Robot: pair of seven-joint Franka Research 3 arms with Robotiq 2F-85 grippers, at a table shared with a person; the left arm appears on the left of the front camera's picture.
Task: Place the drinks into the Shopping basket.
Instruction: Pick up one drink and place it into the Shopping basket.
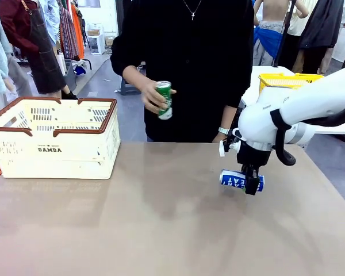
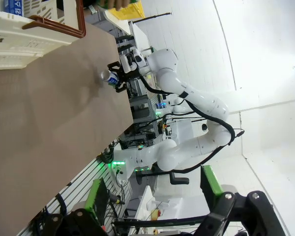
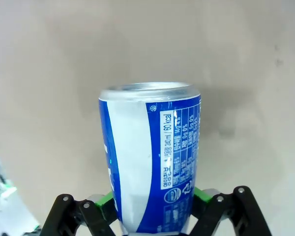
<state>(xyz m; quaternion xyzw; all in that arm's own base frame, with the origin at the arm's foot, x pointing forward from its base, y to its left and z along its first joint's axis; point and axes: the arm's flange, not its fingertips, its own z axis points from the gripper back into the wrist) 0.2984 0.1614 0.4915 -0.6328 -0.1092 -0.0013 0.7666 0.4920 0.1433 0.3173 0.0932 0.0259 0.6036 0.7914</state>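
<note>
Right gripper (image 1: 252, 185) holds the blue can (image 1: 233, 179) lying on its side, evidently secured for transfer to the Shopping basket (image 1: 54, 150); left gripper (image 2: 152, 189) stands wide, empty

Tan table (image 1: 161, 230) — yellow mesh basket (image 1: 287, 81) far right, hanging clothes (image 1: 69, 29) far left

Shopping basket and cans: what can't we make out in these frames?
Shopping basket interior: in the front view its near wall hides the floor, so the contents are unknown.
blue can lettering: in the front view the right gripper covers part of it. In the right wrist view the bottom edge cuts off its base.
green can print: in the front view the person's hand wraps it, and it is too small to read.
</note>
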